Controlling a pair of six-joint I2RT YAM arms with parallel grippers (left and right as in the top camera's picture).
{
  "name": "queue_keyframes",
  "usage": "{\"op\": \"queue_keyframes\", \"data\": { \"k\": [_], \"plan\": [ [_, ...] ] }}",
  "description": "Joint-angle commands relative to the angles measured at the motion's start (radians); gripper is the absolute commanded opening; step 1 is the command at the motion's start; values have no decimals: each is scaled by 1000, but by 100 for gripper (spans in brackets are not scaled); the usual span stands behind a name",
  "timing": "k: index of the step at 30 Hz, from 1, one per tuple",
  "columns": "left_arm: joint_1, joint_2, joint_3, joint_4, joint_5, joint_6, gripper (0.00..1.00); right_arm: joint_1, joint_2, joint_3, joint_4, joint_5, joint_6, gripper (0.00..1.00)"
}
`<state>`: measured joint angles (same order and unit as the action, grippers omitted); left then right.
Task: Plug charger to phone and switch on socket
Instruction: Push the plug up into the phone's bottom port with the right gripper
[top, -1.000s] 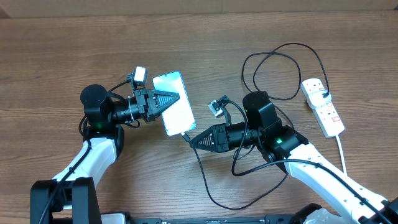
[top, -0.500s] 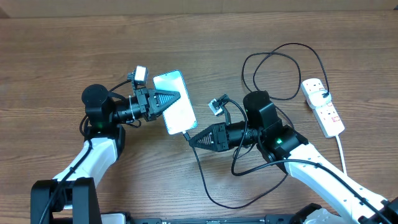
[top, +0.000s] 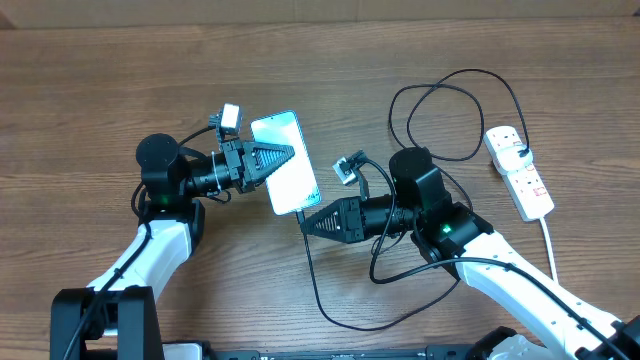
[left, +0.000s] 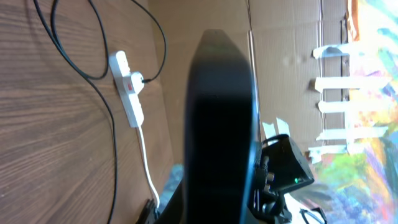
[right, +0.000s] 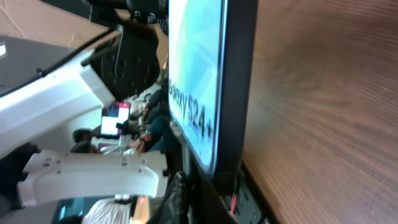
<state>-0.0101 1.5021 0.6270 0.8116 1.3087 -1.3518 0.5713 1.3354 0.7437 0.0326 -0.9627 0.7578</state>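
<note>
Both arms are reaching inward, the left claw and right claw pointing toward each other, fingers pinching closed.

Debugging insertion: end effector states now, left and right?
Left end effector: closed on the slim blue-white-screen smartphone.
Right end effector: closed, apparently on the plug end of the thin black charger cable.

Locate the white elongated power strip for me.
In the overhead view the white elongated power strip lies at the far right of the wooden table, just right of the looped thin black cable.
</note>
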Motion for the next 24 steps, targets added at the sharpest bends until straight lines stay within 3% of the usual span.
{"op": "queue_keyframes", "data": {
  "k": [1, 7, 10, 13, 16, 19, 20, 24],
  "plan": [
    [-39, -3, 12, 7, 106, 79, 4, -4, 3, 8, 11, 98, -12, 13],
    [-35, -3, 12, -4, 33, 209, 4, -4, 3, 8, -123, 103, -137, 34],
    [-35, -3, 12, -19, 8, 290, 4, -4, 2, 8, -187, 127, -193, 50],
    [-35, -3, 12, -119, -42, 378, 4, -5, -14, 10, -217, 126, -240, 69],
    [-35, -3, 12, -250, -98, 447, 4, -5, -59, 11, -275, 167, -287, 77],
    [-35, -2, 12, -319, -111, 479, 4, 13, -130, 11, -386, 352, -317, 79],
    [-35, -2, 12, -323, -111, 481, 4, 43, -165, 11, -443, 510, -318, 79],
    [-35, -2, 12, -331, -133, 480, 4, 164, -187, 11, -468, 757, -316, 78]
  ]
}}
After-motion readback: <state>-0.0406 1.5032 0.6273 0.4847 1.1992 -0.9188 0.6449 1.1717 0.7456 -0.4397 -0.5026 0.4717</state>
